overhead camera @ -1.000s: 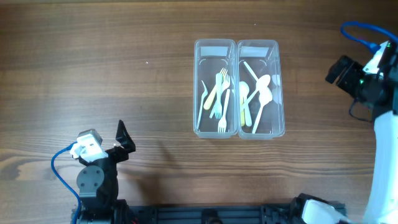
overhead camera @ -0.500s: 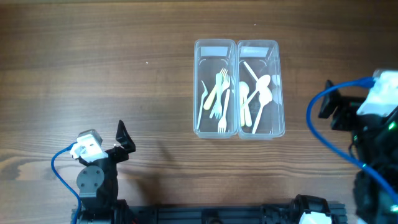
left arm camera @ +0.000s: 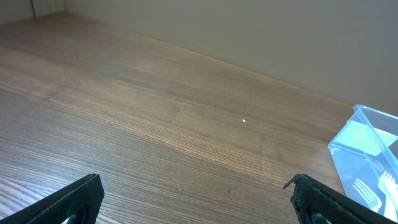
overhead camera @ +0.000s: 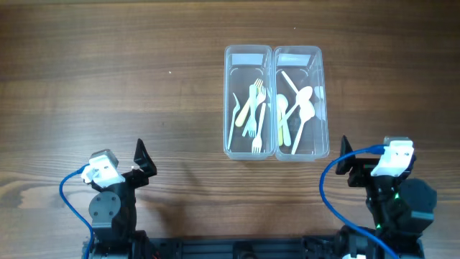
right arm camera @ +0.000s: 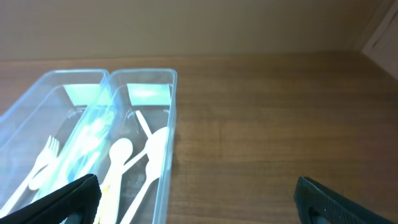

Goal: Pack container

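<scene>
Two clear plastic containers stand side by side at the table's middle right. The left container holds several forks. The right container holds several spoons. It also shows in the right wrist view with spoons inside. My left gripper is open and empty over bare wood at the front left, its arm low in the overhead view. My right gripper is open and empty at the front right, just to the right of the right container's near corner.
The wooden table runs wide to the left and back. A blue cable loops beside the right arm and another beside the left arm. The left container's corner shows at the right edge of the left wrist view.
The right arm has come down from the far right edge to the table's front right, near the containers' front corner. The left arm and containers have not moved.
</scene>
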Robot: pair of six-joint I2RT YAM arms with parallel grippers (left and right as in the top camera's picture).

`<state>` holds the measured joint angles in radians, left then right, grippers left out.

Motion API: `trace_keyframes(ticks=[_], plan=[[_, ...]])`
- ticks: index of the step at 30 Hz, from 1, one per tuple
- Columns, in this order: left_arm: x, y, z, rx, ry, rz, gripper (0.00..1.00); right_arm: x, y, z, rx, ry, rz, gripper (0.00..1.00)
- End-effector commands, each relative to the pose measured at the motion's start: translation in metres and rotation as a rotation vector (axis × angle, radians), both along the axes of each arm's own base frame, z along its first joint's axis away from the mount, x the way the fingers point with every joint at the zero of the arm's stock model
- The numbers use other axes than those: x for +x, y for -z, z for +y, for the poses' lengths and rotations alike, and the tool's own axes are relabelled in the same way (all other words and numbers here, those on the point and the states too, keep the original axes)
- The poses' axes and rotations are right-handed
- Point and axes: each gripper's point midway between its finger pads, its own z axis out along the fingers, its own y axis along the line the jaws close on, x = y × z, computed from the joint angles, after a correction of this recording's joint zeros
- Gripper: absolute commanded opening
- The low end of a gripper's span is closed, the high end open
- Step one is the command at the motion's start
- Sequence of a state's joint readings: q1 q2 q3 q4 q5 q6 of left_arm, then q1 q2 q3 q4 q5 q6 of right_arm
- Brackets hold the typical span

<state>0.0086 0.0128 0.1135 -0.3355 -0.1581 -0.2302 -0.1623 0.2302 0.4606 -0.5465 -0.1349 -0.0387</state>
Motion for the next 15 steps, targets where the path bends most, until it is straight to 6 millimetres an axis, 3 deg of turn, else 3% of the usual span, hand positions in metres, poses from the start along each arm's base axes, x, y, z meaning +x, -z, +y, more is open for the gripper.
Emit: trace_keyframes(ticks=[1,10,15], plan=[[0.0,0.002,0.0,-0.015,0.001,-0.006,1.0,-0.002,0.008,0.005,0.02,-0.019,-0.024,1.0],[0.0,0.002,0.0,-0.015,0.001,-0.006,1.0,-0.006,0.042,0.006,0.021,-0.02,-0.024,1.0],[0.0,0.002,0.0,-0.015,0.001,-0.006,1.0,-0.006,0.049,0.006,0.02,-0.019,-0.03,1.0]])
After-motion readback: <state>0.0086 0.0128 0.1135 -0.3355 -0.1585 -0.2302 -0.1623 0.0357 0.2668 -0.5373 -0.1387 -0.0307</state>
